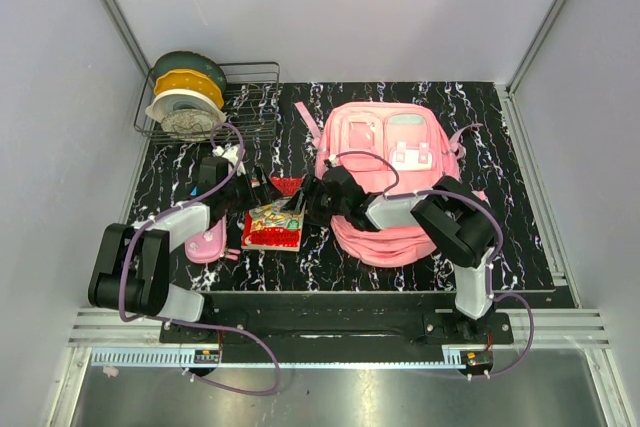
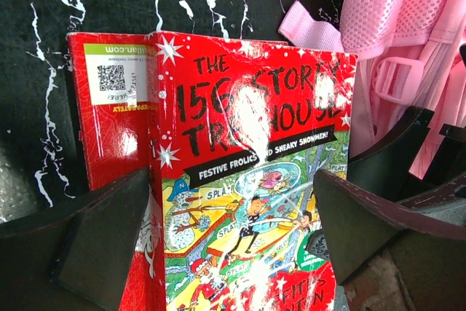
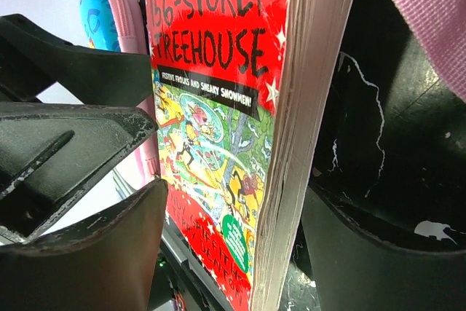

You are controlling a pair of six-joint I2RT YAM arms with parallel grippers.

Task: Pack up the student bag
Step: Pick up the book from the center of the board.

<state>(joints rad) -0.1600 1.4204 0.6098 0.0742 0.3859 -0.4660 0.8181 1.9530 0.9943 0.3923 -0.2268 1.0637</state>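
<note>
So the black marble-look table (image 1: 520, 237) takes up most of the overhead shot. The student bag (image 1: 390, 147) is by far the biggest thing on it, lying flat in the middle-right with its front pockets and clasp patch facing up, and the right arm (image 1: 455, 222) reaches across its near end. Back-left corner has a wire rack (image 1: 255, 97) with a few plates and bowls stood in it, green, yellow and white. The left arm (image 1: 165, 232) comes in from the near-left. Both arms meet at a red paperback (image 1: 272, 225) lying just left of the bag, and its cover reads "The 156-Storey Treehouse". In the left wrist view you can see the back cover with its QR code folded out to one side, and a pink strap (image 2: 313, 30) and mesh side of the bag are just past the book's far corner. A small pink-and-blue pencil case (image 1: 207, 245) sits just left of the book. The left gripper (image 2: 231, 187) is spread as wide as it goes, one finger either side of the book and not squeezing it. The right gripper (image 3: 237, 194) is also apart, straddling the book's page edge. A strip of cover shows between one finger and the pages, so it doesn't look clamped.
</note>
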